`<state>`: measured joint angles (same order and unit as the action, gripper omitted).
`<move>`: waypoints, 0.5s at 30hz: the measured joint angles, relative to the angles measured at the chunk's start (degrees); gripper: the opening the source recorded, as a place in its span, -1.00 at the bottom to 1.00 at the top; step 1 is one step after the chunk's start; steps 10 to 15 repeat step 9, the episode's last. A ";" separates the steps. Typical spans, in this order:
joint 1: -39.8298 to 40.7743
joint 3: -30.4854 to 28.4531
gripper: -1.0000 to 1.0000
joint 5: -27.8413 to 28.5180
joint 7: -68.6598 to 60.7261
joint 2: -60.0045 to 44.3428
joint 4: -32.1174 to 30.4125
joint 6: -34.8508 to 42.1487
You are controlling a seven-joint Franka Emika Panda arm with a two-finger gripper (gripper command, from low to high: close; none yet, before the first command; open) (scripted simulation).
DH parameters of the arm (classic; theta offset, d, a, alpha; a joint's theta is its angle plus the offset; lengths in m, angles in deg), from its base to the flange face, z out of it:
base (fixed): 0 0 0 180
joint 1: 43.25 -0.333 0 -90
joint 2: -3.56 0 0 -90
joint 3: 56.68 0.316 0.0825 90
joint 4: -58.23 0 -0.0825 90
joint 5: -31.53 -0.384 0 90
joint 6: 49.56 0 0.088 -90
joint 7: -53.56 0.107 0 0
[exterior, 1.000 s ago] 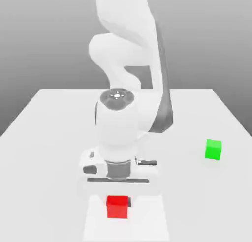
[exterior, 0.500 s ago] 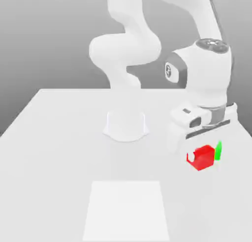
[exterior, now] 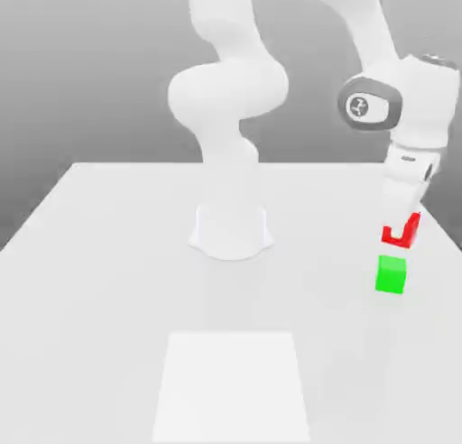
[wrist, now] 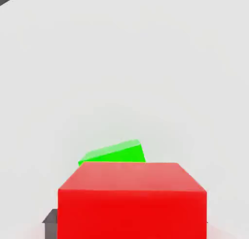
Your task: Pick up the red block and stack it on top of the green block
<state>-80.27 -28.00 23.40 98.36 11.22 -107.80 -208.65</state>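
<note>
Red block: held aloft in the gripper (exterior: 400, 232), above the green block and partly covered by a finger in the exterior view. Its broad, plain faces (wrist: 131, 213) look level in the grasp.
Gripper state: closed around the red block, one finger on either side.
Red block's handling: probably light and stiff, with no sign that it is fragile. The smooth matte sides should grip fairly well, though a loose pinch might let it twist.
Where to hold: two opposite side faces, near mid-height — underside free for a flat landing, top free for a clean release.
Green block: upright on the table (exterior: 108, 298), its top (exterior: 392, 259) bare and ready to take a load. It is likely just as light, so a sideways nudge could slide it.
Alignment: the two blocks are apart, and in the hand view the green one lies turned relative to the red one. A small rotation and some centring seem called for before lowering.
Stage: carrying is mostly done, I judge; placing remains — ease down, let the faces meet, then open and lift straight away.
Pale square: flat on the table (exterior: 231, 388), well apart from the green block, at the exterior view's front centre.
</note>
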 joint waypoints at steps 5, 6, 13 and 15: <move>2.07 -0.80 -1.00 10.02 6.98 -7.60 0.00 -6.93; 2.03 -1.55 1.00 12.59 8.77 -9.17 -0.01 -8.29; 2.11 -1.55 1.00 12.59 8.77 -9.17 -0.01 -8.29; 2.11 -1.55 1.00 12.59 8.77 -9.17 -0.01 -8.29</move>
